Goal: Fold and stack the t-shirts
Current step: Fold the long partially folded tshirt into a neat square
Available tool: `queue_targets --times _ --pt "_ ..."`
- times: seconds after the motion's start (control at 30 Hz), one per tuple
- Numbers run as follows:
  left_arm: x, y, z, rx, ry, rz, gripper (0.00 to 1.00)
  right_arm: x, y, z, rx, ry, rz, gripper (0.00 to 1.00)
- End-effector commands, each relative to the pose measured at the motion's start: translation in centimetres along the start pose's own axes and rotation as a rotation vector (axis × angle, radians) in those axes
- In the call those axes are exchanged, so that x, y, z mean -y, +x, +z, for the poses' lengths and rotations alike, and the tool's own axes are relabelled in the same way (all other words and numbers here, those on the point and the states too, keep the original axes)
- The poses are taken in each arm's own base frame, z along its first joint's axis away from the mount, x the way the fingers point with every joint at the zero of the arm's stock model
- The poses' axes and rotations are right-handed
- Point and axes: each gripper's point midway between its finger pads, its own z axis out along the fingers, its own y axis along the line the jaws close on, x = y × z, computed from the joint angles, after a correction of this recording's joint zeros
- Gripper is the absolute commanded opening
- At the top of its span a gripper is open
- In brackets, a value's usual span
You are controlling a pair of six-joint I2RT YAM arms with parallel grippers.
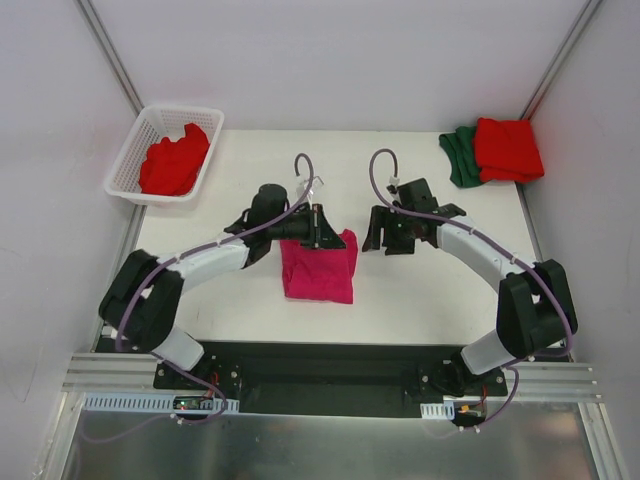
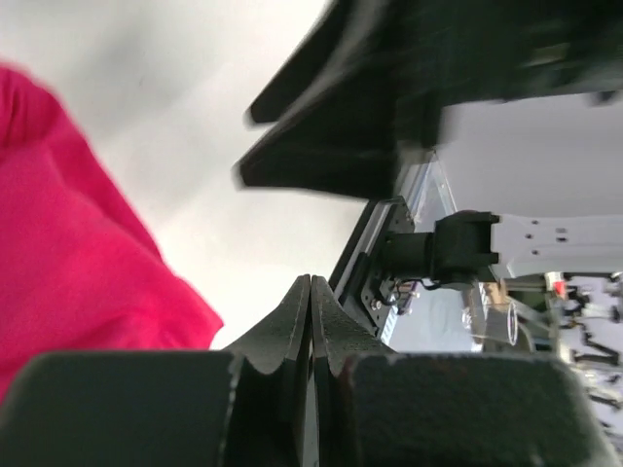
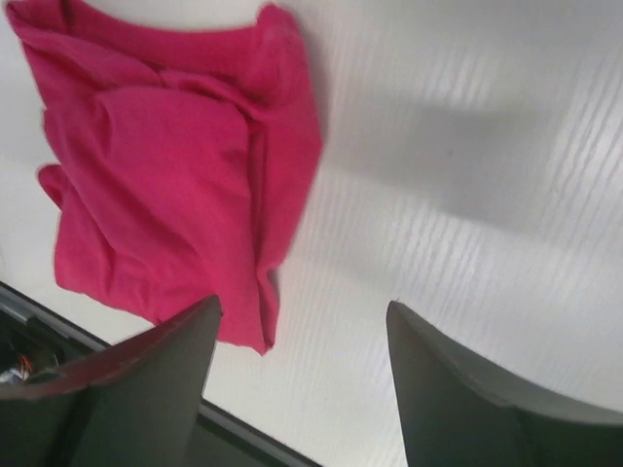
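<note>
A magenta-pink t-shirt [image 1: 318, 268] lies folded into a rough rectangle on the table's middle. My left gripper [image 1: 325, 228] hovers over its far edge, jaws pressed together with no cloth between them [image 2: 311, 284]; the pink cloth [image 2: 68, 243] shows to its left. My right gripper [image 1: 385, 232] stands just right of the shirt, open and empty [image 3: 302, 306], with the pink shirt [image 3: 165, 185] up and to the left. A folded red t-shirt [image 1: 507, 148] rests on a dark green one [image 1: 460, 155] at the back right. Another red t-shirt [image 1: 175, 160] sits crumpled in the basket.
A white lattice basket [image 1: 135, 150] stands at the table's back left corner, partly over the edge. White walls with metal posts close in the back and sides. The right arm [image 2: 545, 243] shows across the left wrist view.
</note>
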Motion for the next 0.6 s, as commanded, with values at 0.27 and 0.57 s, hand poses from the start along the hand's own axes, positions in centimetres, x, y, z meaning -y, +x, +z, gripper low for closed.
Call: queue_targets --times 0.27,0.57 --pt "-4.8 2.5 -5.8 0.074 -0.279 0.013 0.00 -2.1 3.0 3.0 0.021 -0.349 0.205 0.80" --pt "-8.1 5.9 -8.1 0.066 -0.431 -0.015 0.00 -2.6 5.5 4.1 -0.009 -0.551 0.323 0.81"
